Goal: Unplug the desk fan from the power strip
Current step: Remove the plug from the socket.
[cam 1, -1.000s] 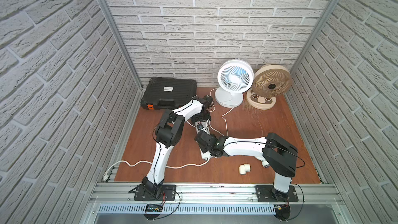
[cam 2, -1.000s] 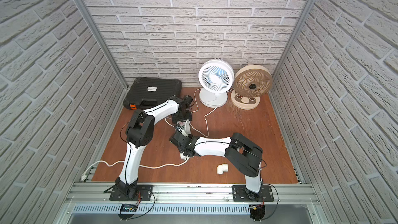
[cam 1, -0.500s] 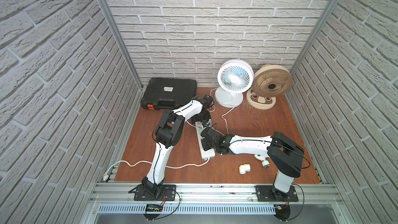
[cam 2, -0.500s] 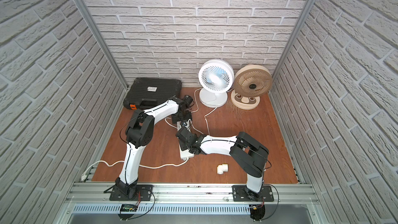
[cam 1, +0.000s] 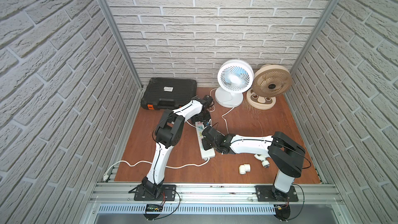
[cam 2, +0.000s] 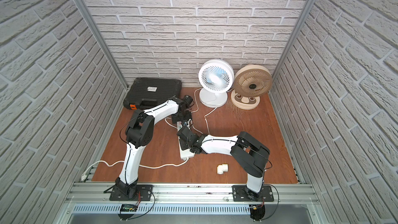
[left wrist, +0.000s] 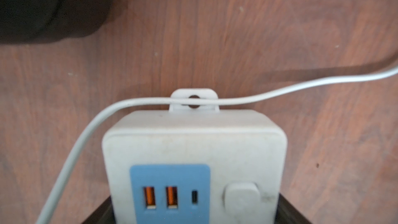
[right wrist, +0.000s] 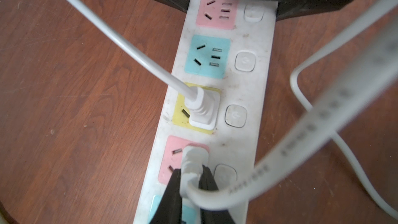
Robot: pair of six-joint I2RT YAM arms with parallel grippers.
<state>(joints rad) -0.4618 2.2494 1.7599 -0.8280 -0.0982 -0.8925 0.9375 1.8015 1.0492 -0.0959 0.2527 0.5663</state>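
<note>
Right arm has slid mainly to the right across the strip (cam 1: 207,152) since a second ago, so the strip's near end is now uncovered; left arm unchanged.

Strip lies mid-tabletop (cam 1: 215,175), long axis near-to-far, between the two arms. Its thick cord (cam 1: 183,165) leaves the near end and snakes left to the tabletop's near-left edge.

Right gripper (right wrist: 190,177) is clamped narrow on a white plug (right wrist: 193,158) seated in a pink socket, with black fingers (right wrist: 172,190) on either side of the plug body. The plug's flat cable (right wrist: 301,130) loops up out of the gripper, close to the camera and blurred. Next socket toward the far end, yellow, holds a second plug (right wrist: 204,108) with a round cable (right wrist: 107,33). The teal and pink sockets beyond it show bare slots.

Left gripper (cam 1: 202,117) is at the strip's far end, fingers against both long sides, gripping it. Left wrist view shows that end with a blue USB panel and a thin cable across the hanging tab.

White fan (cam 1: 234,77) stands far centre-right, tan fan (cam 1: 272,81) just right of it. A thin cable runs from the white fan's base toward the strip; which plug it ends in, cannot tell. Black case (cam 1: 170,92) far left. White pipe elbow (cam 1: 244,168) near right, well apart from the strip.
</note>
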